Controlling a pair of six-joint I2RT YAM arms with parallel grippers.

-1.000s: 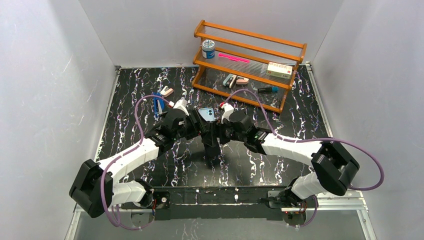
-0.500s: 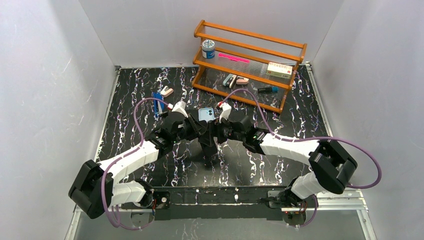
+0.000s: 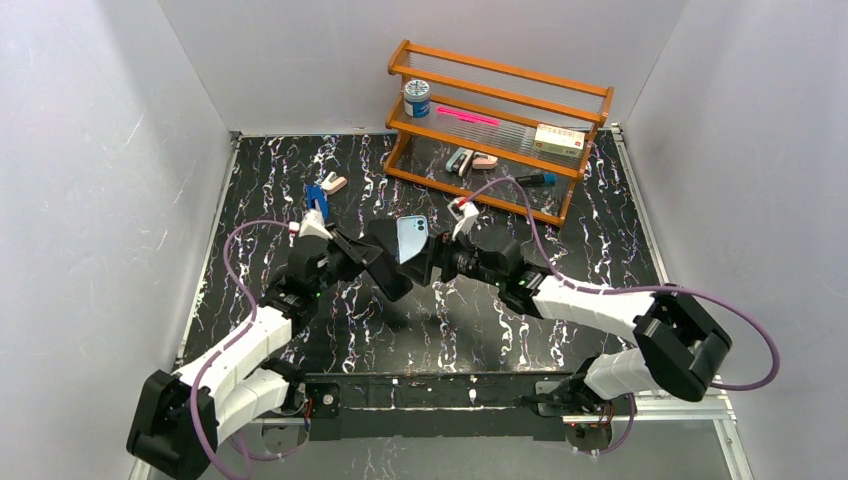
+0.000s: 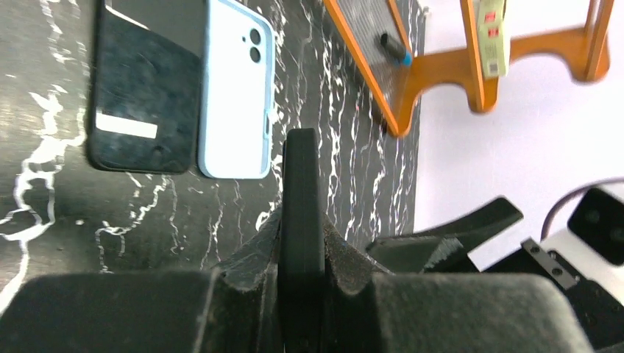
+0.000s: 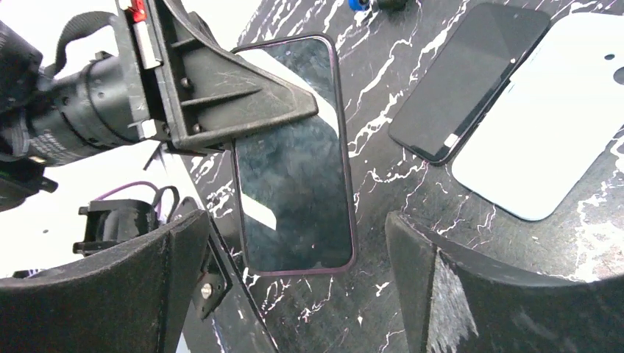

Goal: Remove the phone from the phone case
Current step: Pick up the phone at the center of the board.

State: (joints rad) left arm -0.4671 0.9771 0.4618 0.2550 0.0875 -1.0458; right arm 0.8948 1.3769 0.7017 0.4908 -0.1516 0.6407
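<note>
Right wrist view gives us the clearest look: the left end effector (image 5: pixel 283 109) is clamped on one long side of the phone (image 5: pixel 291 176), near one end. The phone's dark glass faces this camera, with a thin purple rim around it. We cannot tell whether that rim is a case or the phone's own edge. The right end effector (image 5: pixel 294 228) stands wide, one finger on each side of the phone's free end, and we see it gripping nothing. Beyond them, flat on the counter (image 5: pixel 383 193), a black handset (image 5: pixel 471 81) and a light-blue case (image 5: pixel 544 125) lie long edge to long edge, just beside each other. In the left wrist view the case lies back-up, with two dark camera lenses in one corner, so we cannot tell whether a phone sits inside it. From the top external view, the wooden rack (image 3: pixel 500 72) stands at the far side of the counter. Its middle shelf carries a white jar with a blue label (image 3: pixel 416 98) at the left, a pink pen (image 3: pixel 467 116) lying flat, and a small box (image 3: pixel 558 140) at the right. The lowest shelf holds two small pale objects (image 3: pixel 470 160) side by side and a dark marker with a blue tip (image 3: pixel 535 179). A blue clip (image 3: pixel 318 195) lies on the counter to the left, well apart from the rack.
</note>
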